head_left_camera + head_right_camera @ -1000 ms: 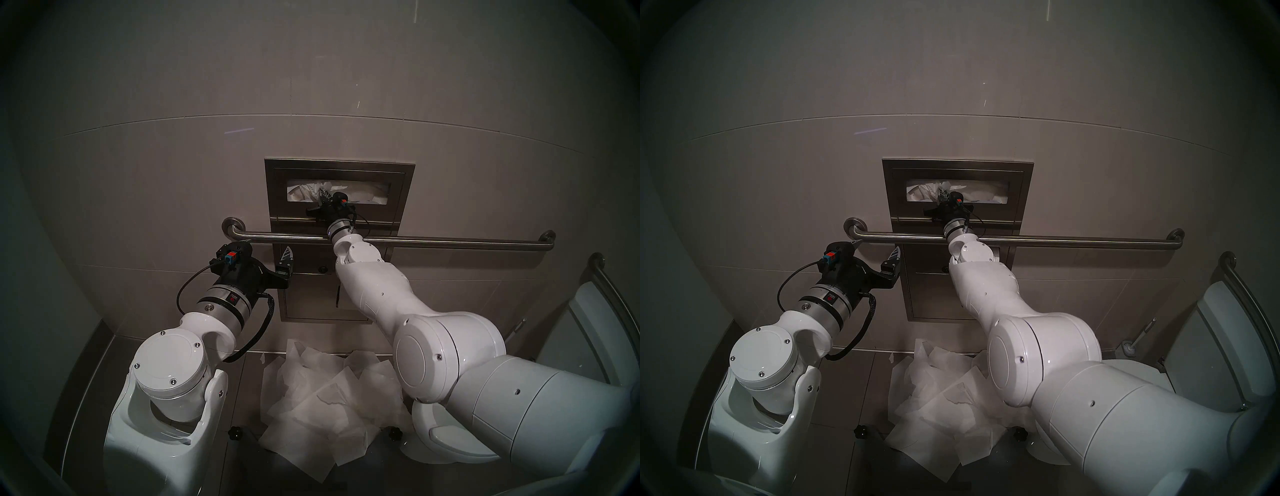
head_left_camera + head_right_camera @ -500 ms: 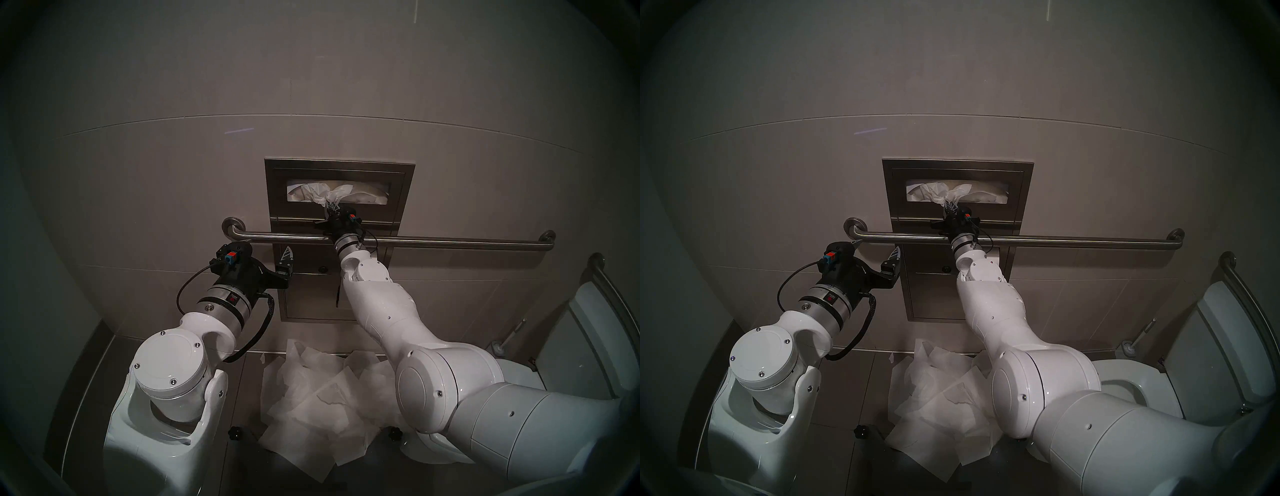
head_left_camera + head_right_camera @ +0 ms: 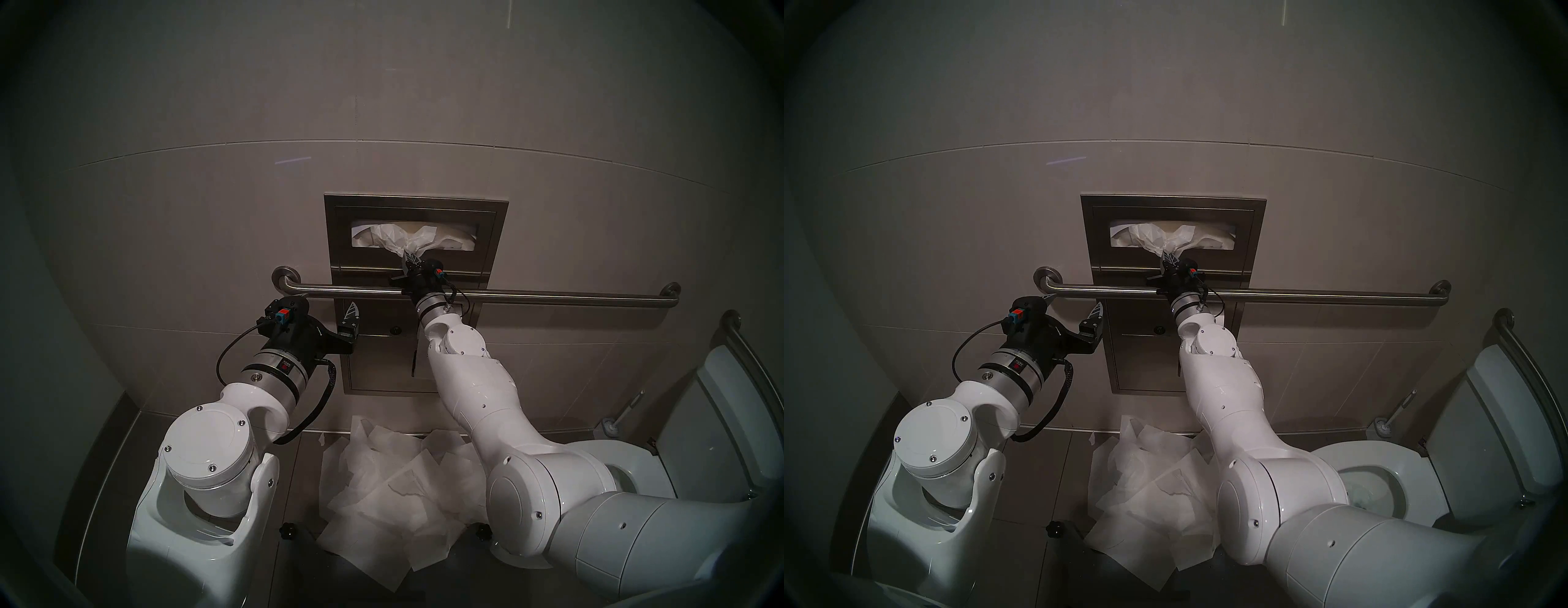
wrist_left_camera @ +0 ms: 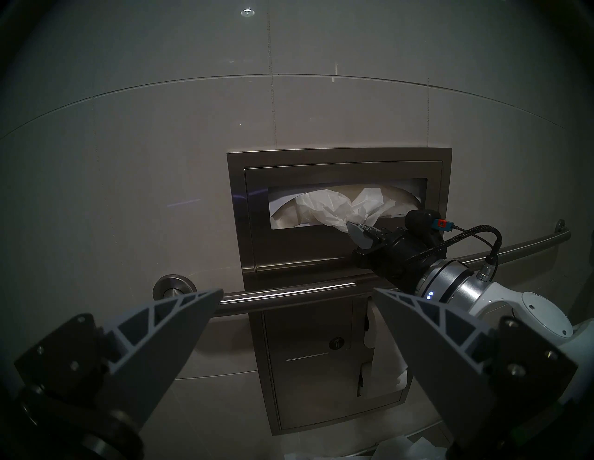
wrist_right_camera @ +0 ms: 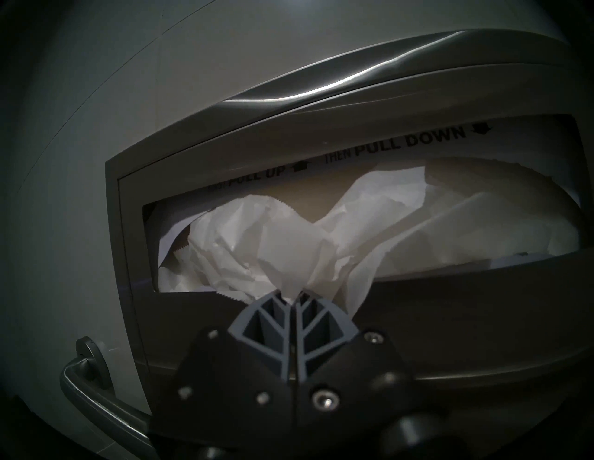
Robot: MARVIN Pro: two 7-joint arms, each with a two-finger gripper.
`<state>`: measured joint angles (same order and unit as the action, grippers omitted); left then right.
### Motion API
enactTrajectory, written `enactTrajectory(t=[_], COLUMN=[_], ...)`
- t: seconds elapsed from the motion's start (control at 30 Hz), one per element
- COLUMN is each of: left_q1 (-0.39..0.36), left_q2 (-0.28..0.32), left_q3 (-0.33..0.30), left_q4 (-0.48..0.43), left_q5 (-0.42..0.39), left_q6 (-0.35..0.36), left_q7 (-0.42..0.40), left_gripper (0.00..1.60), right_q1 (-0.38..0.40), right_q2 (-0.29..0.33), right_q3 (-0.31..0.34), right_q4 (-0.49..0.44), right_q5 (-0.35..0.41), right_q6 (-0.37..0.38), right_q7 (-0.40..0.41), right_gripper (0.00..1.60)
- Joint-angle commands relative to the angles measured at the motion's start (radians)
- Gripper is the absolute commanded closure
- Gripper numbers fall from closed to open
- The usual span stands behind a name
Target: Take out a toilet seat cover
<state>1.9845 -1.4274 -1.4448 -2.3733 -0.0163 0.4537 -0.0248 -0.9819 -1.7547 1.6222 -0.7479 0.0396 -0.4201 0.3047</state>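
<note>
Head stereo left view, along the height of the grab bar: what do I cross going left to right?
Left end effector → grab bar's left mount → right end effector pinching the toilet seat cover → grab bar's right mount.

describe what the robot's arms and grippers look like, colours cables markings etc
Both arms have glossy white rounded shells with small screws, ending in silver wrist rings and black gripper bodies. The left gripper and right gripper carry grey pointed fingers with an open triangular lattice. Each wrist bears a small camera block with a red and blue connector and a looping black cable. The left wrist shows a small red label.
</note>
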Motion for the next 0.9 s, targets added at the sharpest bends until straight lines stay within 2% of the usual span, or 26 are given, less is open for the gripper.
enactTrajectory(t=[0.0,0.4,0.87], left_q1=[-0.016,-0.016,-0.016], left_q2=[-0.002,0.0,0.002], left_q3=[0.001,0.002,0.002], left_q4=[-0.036,-0.036,-0.036], left_q5=[0.001,-0.001,-0.003], left_q6=[-0.015,-0.015,-0.016], left_q7=[0.0,0.002,0.004], left_gripper=[0.0,0.0,0.0], right_q1=[-0.011,-0.033,-0.117], right_q2=[-0.009,0.007,0.041], right_q3=[-0.003,-0.006,0.003], right_q4=[-0.107,-0.173,-0.294], right_q5=[0.005,0.003,-0.008], right_q6=[0.038,0.113,0.175], right_q7=[0.009,0.03,0.022], right_gripper=[0.0,0.0,0.0])
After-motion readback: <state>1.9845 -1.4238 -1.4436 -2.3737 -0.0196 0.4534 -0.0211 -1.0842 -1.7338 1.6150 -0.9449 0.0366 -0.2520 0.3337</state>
